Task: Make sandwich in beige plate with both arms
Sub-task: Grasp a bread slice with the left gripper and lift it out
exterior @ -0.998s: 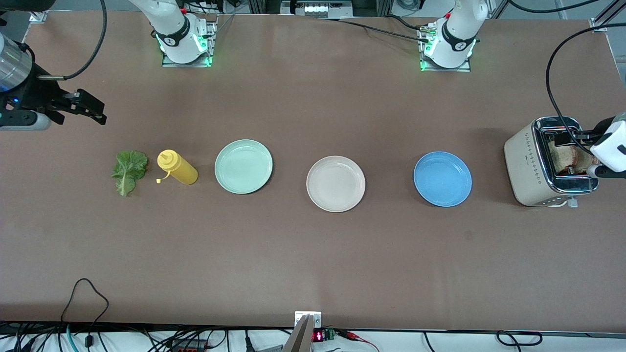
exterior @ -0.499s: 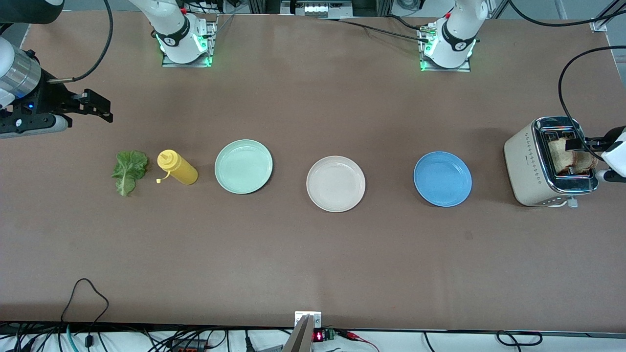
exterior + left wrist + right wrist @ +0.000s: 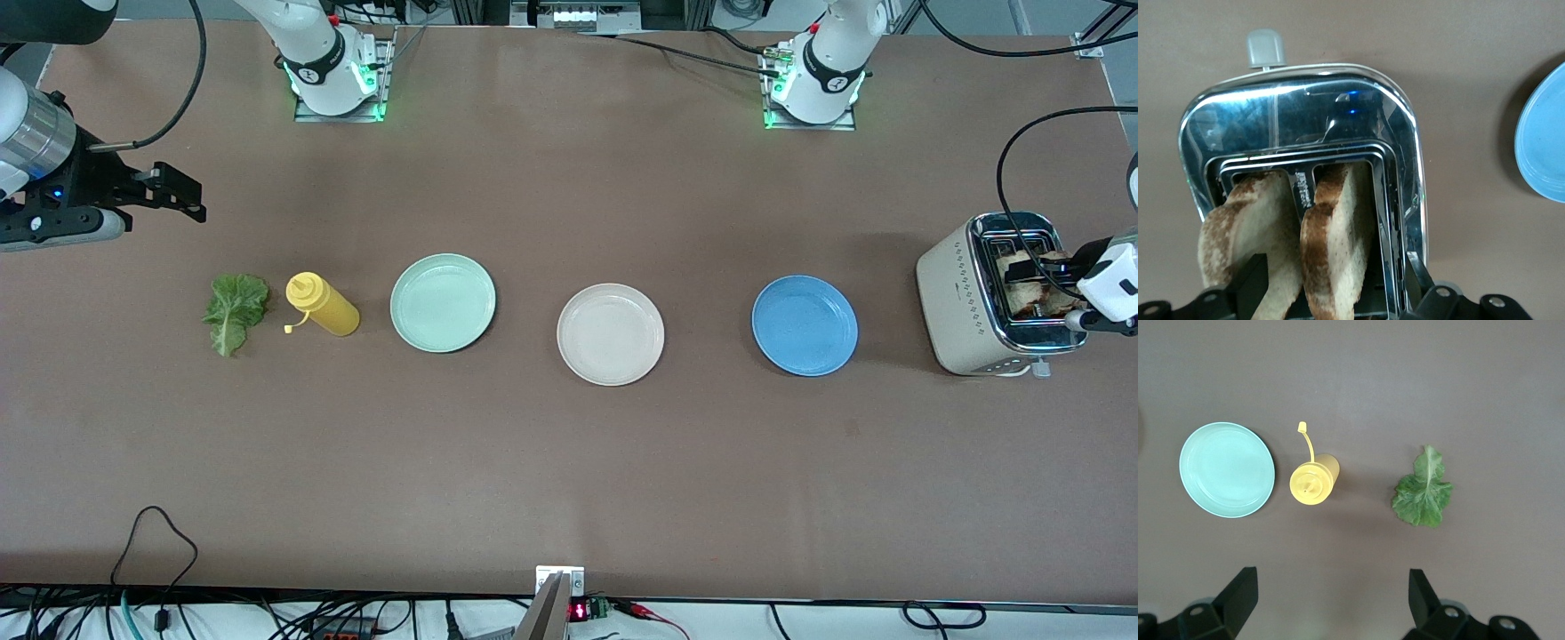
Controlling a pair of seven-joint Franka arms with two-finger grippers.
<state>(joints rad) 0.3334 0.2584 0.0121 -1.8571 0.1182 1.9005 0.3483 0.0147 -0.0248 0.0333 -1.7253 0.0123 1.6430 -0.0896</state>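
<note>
Three plates: the bare beige plate (image 3: 610,334) at the desk's centre, the mint plate (image 3: 443,302) toward 9 o'clock, the blue plate (image 3: 805,325) toward 3. One lettuce leaf (image 3: 235,311), one yellow bottle (image 3: 324,307), and one toaster (image 3: 956,302) at the 3 o'clock edge. The left wrist view shows two bread slices (image 3: 1258,227) in the toaster. The left hand (image 3: 1333,283) straddles them, spread wide and clamping nothing. The right hand (image 3: 187,203) gapes empty over open desk at 10 o'clock.
</note>
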